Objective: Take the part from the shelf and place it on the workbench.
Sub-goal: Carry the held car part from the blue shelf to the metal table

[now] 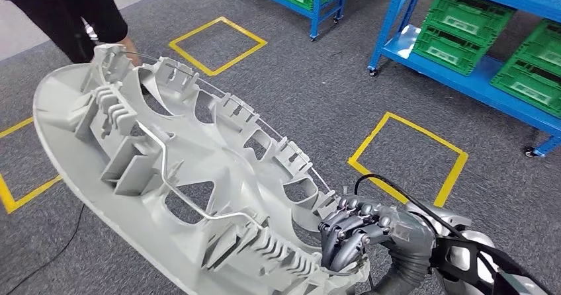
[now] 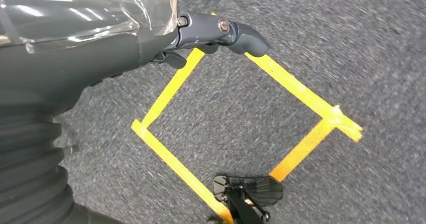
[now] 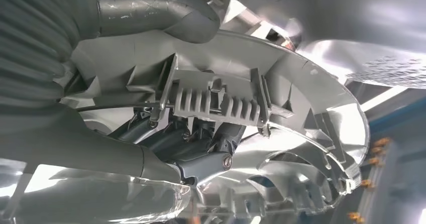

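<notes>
Wheel cover [image 1: 178, 182], a large pale grey plastic disc with ribs, clips and a thin wire ring on its inner face, is held up off the floor by the right hand [image 1: 350, 232]. That hand's dark fingers [image 1: 344, 223] are curled over the cover's near rim, and in the right wrist view they [image 3: 201, 136] reach in behind a toothed clip block on the cover's inner side, so the hand grips the cover at its edge. The cover tilts, with its ribbed inner face turned toward the head camera, and stretches away from the right hand across to the far side of the picture.

The left hand [image 2: 201, 35] hangs above the grey carpet [image 2: 351, 58]; one finger [image 2: 236, 33] sticks out and holds nothing, but how the other fingers lie cannot be told.

Beyond the cover, yellow tape squares [image 1: 407, 156] mark the carpet. Farther from the cover stand blue shelves [image 1: 463, 77] holding green crates [image 1: 463, 27]. A person in dark clothes [image 1: 73, 10] stands just behind the cover's far rim.
</notes>
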